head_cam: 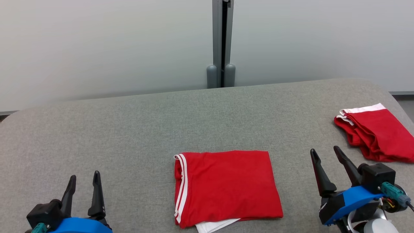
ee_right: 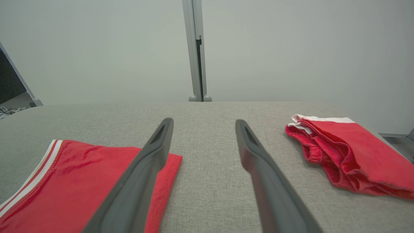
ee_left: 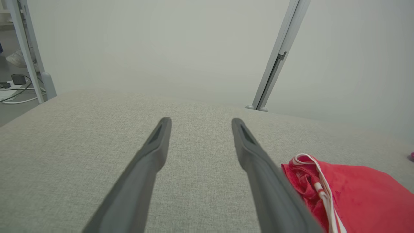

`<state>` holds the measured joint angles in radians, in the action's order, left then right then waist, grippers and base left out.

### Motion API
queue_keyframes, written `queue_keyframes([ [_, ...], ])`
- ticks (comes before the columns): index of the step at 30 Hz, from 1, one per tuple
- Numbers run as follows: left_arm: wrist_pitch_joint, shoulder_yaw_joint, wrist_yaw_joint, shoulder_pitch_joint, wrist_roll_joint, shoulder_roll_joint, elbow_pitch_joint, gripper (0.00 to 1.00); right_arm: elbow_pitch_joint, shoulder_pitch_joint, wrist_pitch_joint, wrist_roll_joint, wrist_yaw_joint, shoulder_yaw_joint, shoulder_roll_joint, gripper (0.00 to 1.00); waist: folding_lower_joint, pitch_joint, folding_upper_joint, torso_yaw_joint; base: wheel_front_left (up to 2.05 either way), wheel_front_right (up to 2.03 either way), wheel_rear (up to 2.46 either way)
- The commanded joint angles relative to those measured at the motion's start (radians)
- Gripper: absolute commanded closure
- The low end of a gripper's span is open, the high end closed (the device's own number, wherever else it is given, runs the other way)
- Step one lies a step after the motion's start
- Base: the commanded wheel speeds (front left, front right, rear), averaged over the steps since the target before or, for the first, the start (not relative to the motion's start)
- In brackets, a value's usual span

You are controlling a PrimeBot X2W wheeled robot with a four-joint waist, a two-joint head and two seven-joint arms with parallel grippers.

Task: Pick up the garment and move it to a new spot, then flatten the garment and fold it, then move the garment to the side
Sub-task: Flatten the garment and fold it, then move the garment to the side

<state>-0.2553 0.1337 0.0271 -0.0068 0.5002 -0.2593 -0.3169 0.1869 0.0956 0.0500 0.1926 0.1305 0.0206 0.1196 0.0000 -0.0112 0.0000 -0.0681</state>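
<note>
Garment (head_cam: 226, 187) lies folded on grey surface (head_cam: 129, 129), pale wall (head_cam: 97, 42) behind.

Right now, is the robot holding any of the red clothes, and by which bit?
Nothing is held. The left gripper and right gripper are both open and empty; the folded red garment lies between them, untouched.

Grey fabric table (head_cam: 129, 129): folded red garment (head_cam: 226, 187) centre, second red garment (head_cam: 378, 132) right.

Head cam looks fwd/down over table (head_cam: 129, 123); both wrist cams sit low, close to it, facing far wall (head_cam: 97, 42), all three sharing middle garment (head_cam: 226, 187).
</note>
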Motion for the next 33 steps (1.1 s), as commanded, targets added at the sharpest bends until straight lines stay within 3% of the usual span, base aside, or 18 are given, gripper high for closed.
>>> queue_keyframes([
  [1,0.006,0.002,-0.001,-0.011,-0.006,-0.003,-0.009,0.0,-0.006,-0.018,-0.007,-0.01,0.001,-0.006,0.004,0.0,0.0,-0.007,0.0,0.002,0.0,0.0,0.0],
  [12,0.036,0.039,-0.008,-0.047,-0.024,-0.012,-0.057,0.0,0.013,-0.046,-0.01,-0.028,0.001,-0.016,-0.011,0.0,0.0,-0.033,0.0,0.01,0.0,0.0,0.0],
  [33,0.033,0.049,-0.011,-0.064,-0.011,-0.025,-0.028,0.0,0.056,-0.05,0.0,-0.036,0.001,-0.021,-0.027,0.0,0.0,-0.015,0.0,0.025,0.0,0.0,0.0],
])
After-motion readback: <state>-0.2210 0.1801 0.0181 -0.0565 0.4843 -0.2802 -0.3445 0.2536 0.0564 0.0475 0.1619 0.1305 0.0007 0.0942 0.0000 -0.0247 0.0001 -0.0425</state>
